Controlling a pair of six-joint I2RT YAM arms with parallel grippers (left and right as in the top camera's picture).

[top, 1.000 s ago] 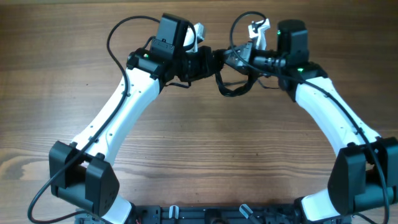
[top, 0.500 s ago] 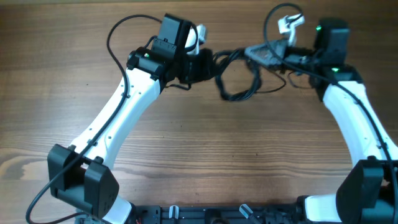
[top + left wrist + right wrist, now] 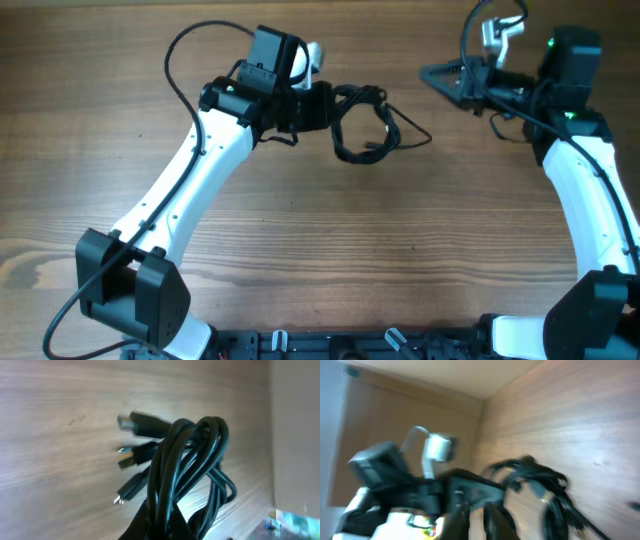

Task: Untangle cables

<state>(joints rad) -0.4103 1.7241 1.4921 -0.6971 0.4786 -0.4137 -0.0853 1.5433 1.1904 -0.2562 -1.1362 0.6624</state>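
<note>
The cables (image 3: 362, 125) are a small bundle of thin black cords, looped loosely just right of my left gripper (image 3: 328, 105), which is shut on them. One thin strand trails right to about mid-table. In the left wrist view the cables (image 3: 185, 460) rise from between the fingers of the left gripper (image 3: 162, 512), with three plug ends (image 3: 131, 421) sticking out left. My right gripper (image 3: 430, 75) is well right of the bundle and apart from it. The blurred right wrist view shows the left gripper across from it, with the cables (image 3: 540, 480) in its fingers.
The wooden table (image 3: 320, 240) fills the overhead view. Both white arms reach in from their black bases (image 3: 135, 290) at the front edge. Each arm's own thicker black wire (image 3: 180, 50) arcs above it near the table's back.
My right gripper let go of the cables and pulled away to the right. The bundle stayed in my left gripper and now hangs looser, with one strand stretched right.
</note>
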